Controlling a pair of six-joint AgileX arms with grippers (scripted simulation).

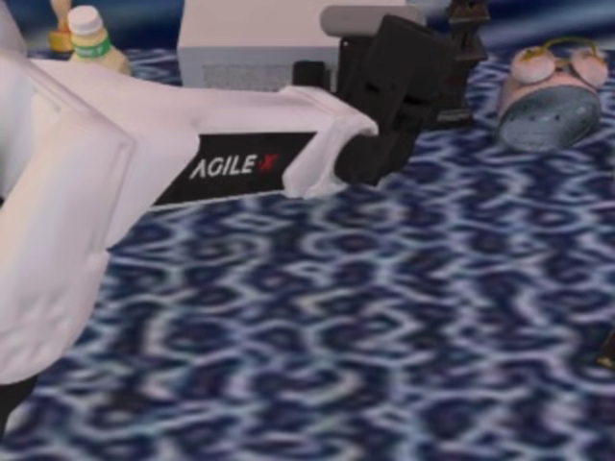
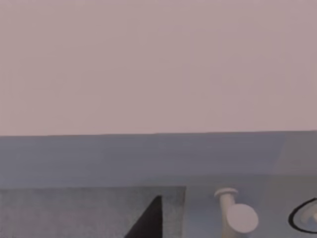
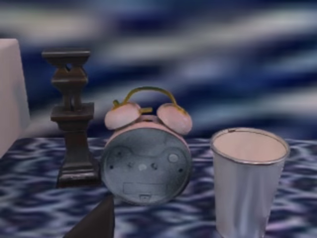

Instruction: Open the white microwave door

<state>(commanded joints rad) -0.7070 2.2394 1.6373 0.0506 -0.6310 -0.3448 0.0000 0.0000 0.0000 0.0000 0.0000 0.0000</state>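
Approach step: left gripper (image 1: 312, 75) at the white microwave (image 1: 255, 34) front by the table's far edge, finger state indeterminable; next, hook the door (image 2: 89, 210) handle (image 2: 235, 210).

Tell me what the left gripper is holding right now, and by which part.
Cannot tell: the left gripper is up against the microwave front, near the door, but no view shows a hold.

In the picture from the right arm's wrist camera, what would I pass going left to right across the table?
The white microwave at the edge, then a dark carved stand, then a pink alarm clock seen from its back, then a silver cup.
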